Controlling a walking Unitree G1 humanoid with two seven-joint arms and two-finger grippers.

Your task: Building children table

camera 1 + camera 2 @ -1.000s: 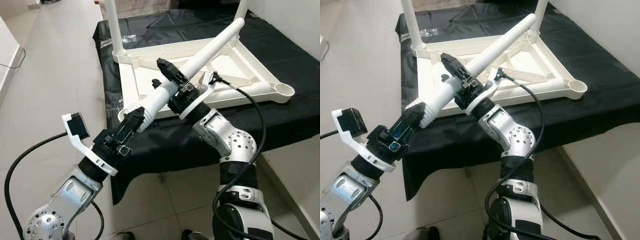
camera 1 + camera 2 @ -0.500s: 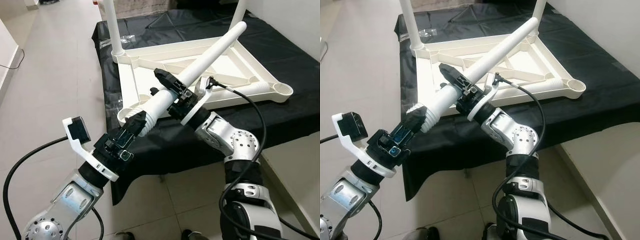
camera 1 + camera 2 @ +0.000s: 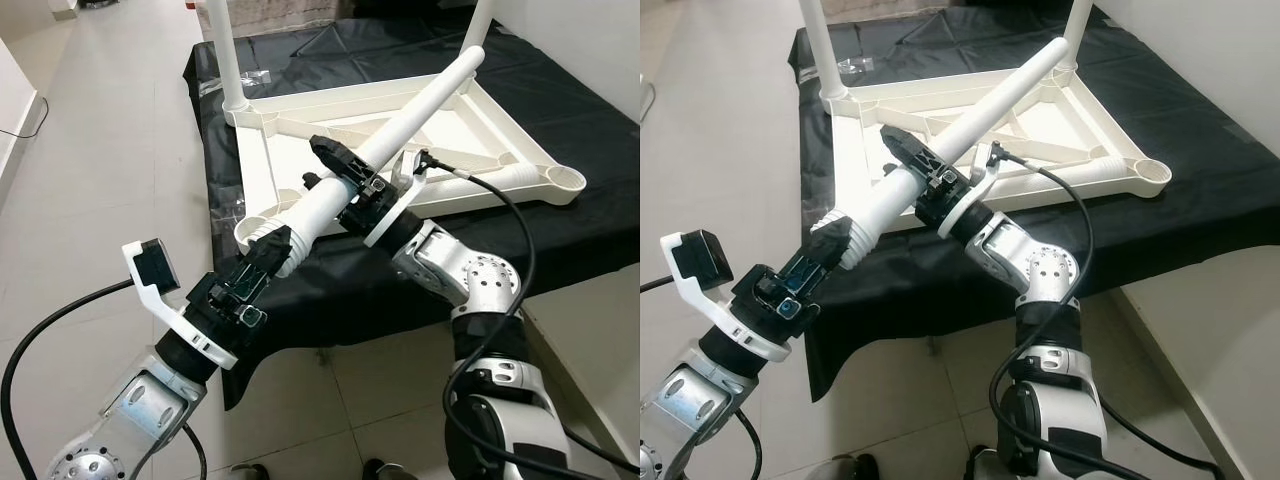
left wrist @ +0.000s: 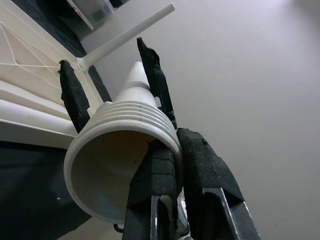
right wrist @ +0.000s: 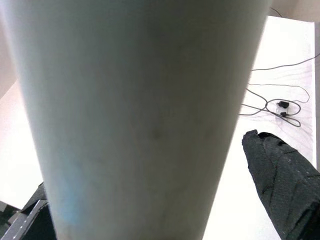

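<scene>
Table leg [image 3: 400, 125], a long white tapered tube, is being carried slantwise by both tools above the near edge of the upturned tabletop [image 3: 500, 130]. Left tool [image 3: 262, 262] is pinching the wall of the leg's ribbed, hollow end, one finger inside the mouth and one outside. Right tool [image 3: 345, 175] is loosely straddling the shaft partway up, fingers open on either side. Support at two spots is probably steadying the long piece so its ribbed end can be steered. An empty socket [image 3: 252, 230] is sitting at the tabletop's near corner, just beside that end. Tabletop is lying underside up on the black-draped table [image 3: 590, 240], with other legs [image 3: 228, 55] already standing in the far corners.
</scene>
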